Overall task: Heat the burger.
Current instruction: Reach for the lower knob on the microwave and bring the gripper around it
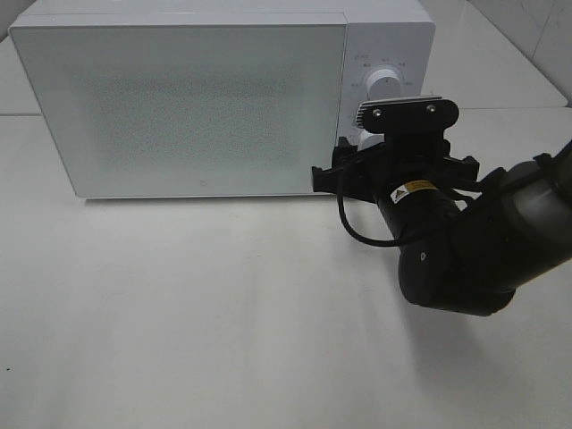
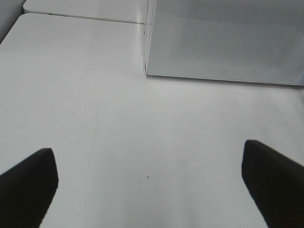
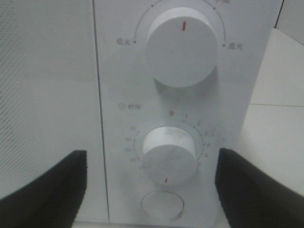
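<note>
1. A smooth, matte white table (image 1: pixel 179 313) fills the high view, with soft shadows lying on it.
2. A thin seam (image 1: pixel 518 109) runs across the table and shows on both sides of the microwave.
3. The white microwave (image 1: pixel 179 98) stands directly on the far part of the table, with its door shut and its front facing the near side.
4. In the left wrist view, one tiny dark speck (image 2: pixel 147 177) lies on the bare table in front of the microwave.
</note>
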`<action>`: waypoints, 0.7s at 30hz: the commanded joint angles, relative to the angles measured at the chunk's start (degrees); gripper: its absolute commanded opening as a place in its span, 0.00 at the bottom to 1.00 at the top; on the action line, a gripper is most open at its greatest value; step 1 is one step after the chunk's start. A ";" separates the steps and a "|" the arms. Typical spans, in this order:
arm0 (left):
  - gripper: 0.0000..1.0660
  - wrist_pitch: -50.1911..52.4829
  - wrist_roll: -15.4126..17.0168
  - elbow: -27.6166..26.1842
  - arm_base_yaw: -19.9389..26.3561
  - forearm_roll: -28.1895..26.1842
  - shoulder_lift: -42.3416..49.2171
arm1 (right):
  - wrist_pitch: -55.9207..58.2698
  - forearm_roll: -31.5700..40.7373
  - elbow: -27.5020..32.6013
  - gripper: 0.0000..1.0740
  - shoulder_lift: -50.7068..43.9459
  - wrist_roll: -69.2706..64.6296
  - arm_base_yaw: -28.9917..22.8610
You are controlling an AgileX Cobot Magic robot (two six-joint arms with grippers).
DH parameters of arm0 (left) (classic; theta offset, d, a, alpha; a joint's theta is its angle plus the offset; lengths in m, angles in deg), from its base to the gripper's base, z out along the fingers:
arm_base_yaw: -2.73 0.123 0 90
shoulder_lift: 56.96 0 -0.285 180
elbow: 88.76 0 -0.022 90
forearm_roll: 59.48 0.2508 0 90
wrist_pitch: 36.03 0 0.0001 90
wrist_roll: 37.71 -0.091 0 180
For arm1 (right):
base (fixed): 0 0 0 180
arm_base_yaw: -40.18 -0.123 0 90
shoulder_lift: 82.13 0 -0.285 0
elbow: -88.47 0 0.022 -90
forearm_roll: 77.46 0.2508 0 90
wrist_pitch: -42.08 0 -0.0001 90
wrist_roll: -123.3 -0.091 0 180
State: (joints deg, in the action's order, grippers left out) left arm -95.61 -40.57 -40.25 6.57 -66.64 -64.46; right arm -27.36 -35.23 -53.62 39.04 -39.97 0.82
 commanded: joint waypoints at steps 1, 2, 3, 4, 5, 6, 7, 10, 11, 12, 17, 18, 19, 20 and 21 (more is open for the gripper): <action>0.92 0.29 0.40 0.34 0.23 -0.52 1.43 | -6.25 -1.20 -1.66 0.69 1.03 0.69 0.97; 0.92 0.29 0.40 0.34 0.23 -0.52 1.43 | -6.02 -1.43 -2.23 0.69 1.49 0.69 1.32; 0.92 0.29 0.40 0.34 0.23 -0.52 1.43 | -6.02 -1.43 -2.23 0.69 1.49 0.69 1.32; 0.92 0.29 0.40 0.34 0.23 -0.52 1.43 | -5.84 -1.43 -2.41 0.69 1.60 0.69 1.32; 0.92 0.29 0.40 0.34 0.23 -0.52 1.43 | -5.84 -1.43 -2.41 0.69 1.60 0.69 1.32; 0.92 0.29 0.40 0.34 0.23 -0.52 1.43 | -5.79 -1.49 -2.92 0.69 2.06 0.63 2.12; 0.92 0.29 0.40 0.34 0.23 -0.52 1.43 | -4.98 -1.60 -3.44 0.69 2.52 0.52 2.58; 0.92 0.29 0.40 0.34 0.23 -0.52 1.43 | -4.98 -2.41 -4.53 0.69 3.78 0.52 2.64; 0.92 0.29 0.40 0.34 0.23 -0.52 1.43 | -4.98 -2.41 -4.53 0.69 3.78 0.52 2.64; 0.92 0.29 0.40 0.34 0.23 -0.52 1.43 | -4.76 -2.69 -5.21 0.69 4.70 0.52 2.64; 0.92 0.29 0.40 0.34 0.23 -0.52 1.43 | -4.64 -2.58 -5.56 0.69 5.50 0.52 2.64; 0.92 0.29 0.40 0.34 0.23 -0.52 1.43 | -4.81 -2.58 -5.56 0.69 5.50 0.52 3.27; 0.92 0.29 0.40 0.34 0.23 -0.52 1.43 | -4.81 -2.58 -5.56 0.69 5.50 0.52 3.27; 0.92 0.29 0.40 0.34 0.23 -0.52 1.43 | -4.87 -2.58 -5.56 0.69 5.50 0.52 3.44; 0.92 0.29 0.40 0.34 0.23 -0.52 1.43 | -4.98 -2.58 -5.56 0.69 5.50 0.52 4.07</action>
State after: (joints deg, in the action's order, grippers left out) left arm -95.61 -40.57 -40.25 6.57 -66.64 -64.46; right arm -27.36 -37.35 -58.72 44.83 -39.97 3.86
